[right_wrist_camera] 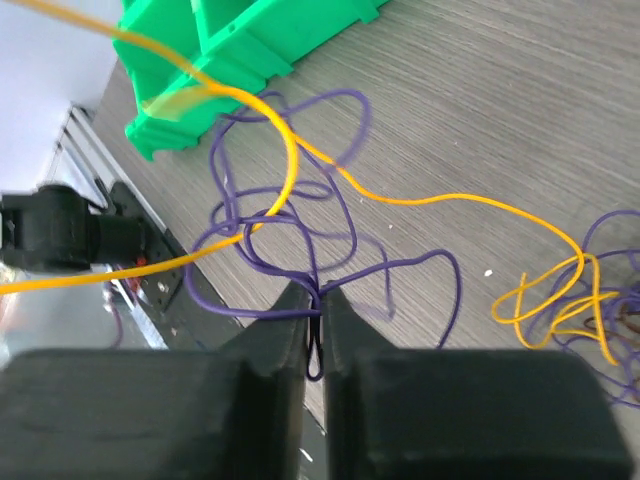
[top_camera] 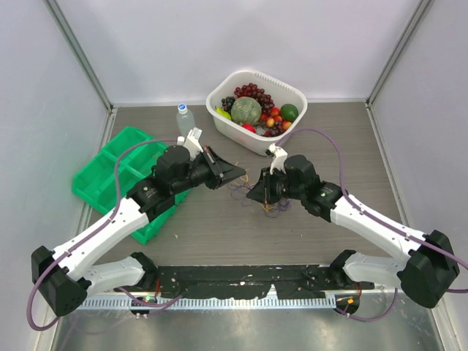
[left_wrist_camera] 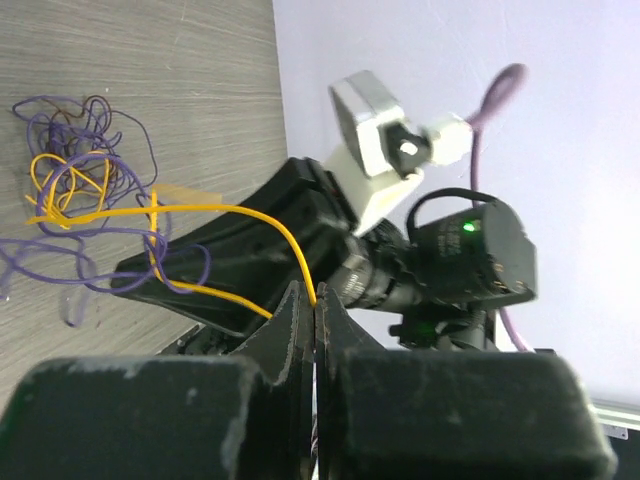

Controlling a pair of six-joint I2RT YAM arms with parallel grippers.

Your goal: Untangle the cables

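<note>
Top external view is showing the cables (top_camera: 262,199) lying as one small loose bunch on the worktop (top_camera: 219,234), btwn the tips of the two arms and nearer the camera than the white basin of fruit (top_camera: 238,136). The green bin (top_camera: 96,181) is sitting off to the left. Judging progress: the task is looking early, since two strands are being drawn out but nothing is lying apart from the bunch yet. Left wrist view: the left fingers (left_wrist_camera: 292,325) are pressing fully together on the yellow cable (left_wrist_camera: 230,208), which is arcing from the pinch across to the bunch, w/ a few yellow coils sitting among purple loops there. Right wrist view: the right fingers (right_wrist_camera: 285,325) are pinching narrow on the purple cable (right_wrist_camera: 240,310), a thin loop of it poking down btwn them. The yellow strand is crossing and threading thru purple loops just beyond. Yellow and purple are interlocking at several crossings. A dark brown strand (left_wrist_camera: 97,100) is showing at the far edge of the bunch; blue I cannot pick out. Left to do, prob.: working yellow free of purple, then separating brown and the rest, laying each one apart. Wires are looking thin and springy, holding their curls, so likely snagging when pulled.
</note>
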